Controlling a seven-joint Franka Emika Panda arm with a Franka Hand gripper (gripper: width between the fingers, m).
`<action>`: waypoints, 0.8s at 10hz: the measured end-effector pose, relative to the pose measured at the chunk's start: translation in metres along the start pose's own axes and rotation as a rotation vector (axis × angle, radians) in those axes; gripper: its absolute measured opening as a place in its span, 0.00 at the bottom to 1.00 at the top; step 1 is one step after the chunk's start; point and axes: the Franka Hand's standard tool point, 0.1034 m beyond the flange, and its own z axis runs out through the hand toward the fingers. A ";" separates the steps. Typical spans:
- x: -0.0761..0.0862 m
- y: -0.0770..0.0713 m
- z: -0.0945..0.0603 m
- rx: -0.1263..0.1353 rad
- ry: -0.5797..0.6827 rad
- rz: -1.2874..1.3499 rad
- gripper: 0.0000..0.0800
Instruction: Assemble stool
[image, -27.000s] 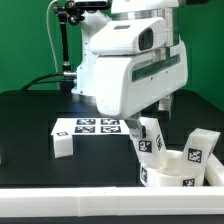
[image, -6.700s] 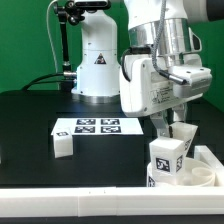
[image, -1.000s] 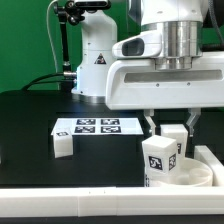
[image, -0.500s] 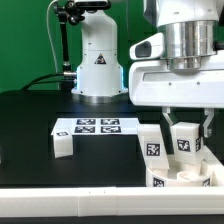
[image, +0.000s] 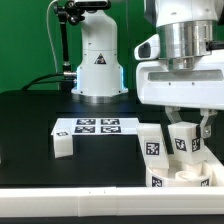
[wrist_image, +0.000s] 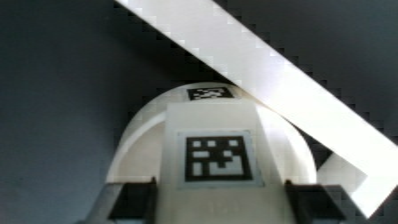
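Standing upright on the seat disc (image: 205, 177) was the first leg block (image: 151, 146). The tool (image: 186, 127) held the second leg block (image: 183, 143), jaws narrow, just beside it over the disc. The third leg block (image: 62, 145) lay loose on the bench (image: 30, 120); assembly looked under half done.

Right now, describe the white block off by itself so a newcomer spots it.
On the black table, find the flat marker board. The small white block lies just off its corner on the exterior view's left. It sits alone, a tag showing on top; the standing block and the gripped block both show tags at the round seat.
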 end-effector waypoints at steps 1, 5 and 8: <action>-0.001 0.000 0.000 0.003 -0.004 0.077 0.43; -0.002 -0.001 0.000 0.007 -0.011 0.252 0.43; -0.004 -0.001 0.000 0.013 -0.026 0.476 0.43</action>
